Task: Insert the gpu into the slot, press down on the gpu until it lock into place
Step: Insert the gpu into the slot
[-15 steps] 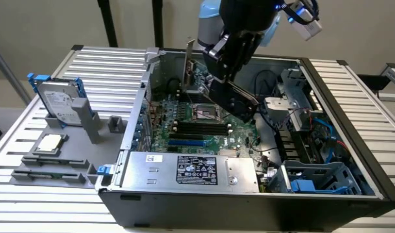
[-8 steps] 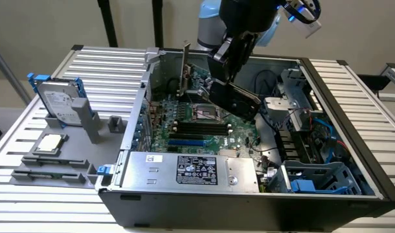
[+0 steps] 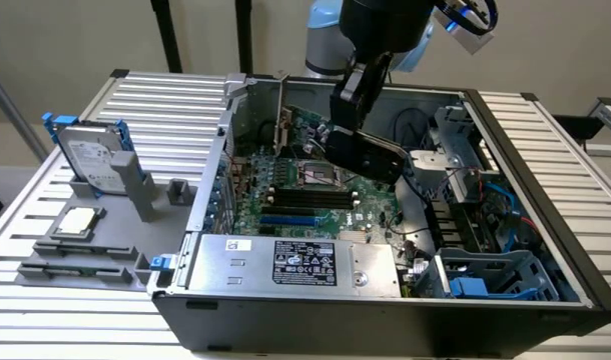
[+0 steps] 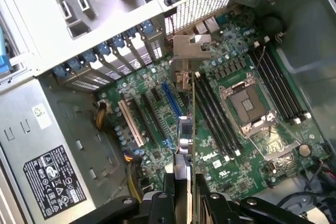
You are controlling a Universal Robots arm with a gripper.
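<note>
Black gripper [image 3: 341,124] clamped shut on thin flat black gpu card [image 3: 368,155], held tilted above green motherboard [image 3: 331,196], not seated in motherboard's long bright-blue slot [image 4: 172,99].

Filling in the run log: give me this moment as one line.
gripper: shut on gpu | gpu: held above the motherboard, not seated | slot: empty

This looks like a robotics lab or test workshop: an open desktop computer case [image 3: 386,330] lies on a table [image 3: 155,97] of ribbed aluminium profiles, beneath a robot arm [image 3: 386,22]. Beside the case a grey fixture [image 3: 95,255] holds a hard drive [image 3: 90,157] and a processor chip [image 3: 77,220] in fitted seats. Black stand poles [image 3: 168,34] rise against a plain beige wall [image 3: 65,37].
</note>
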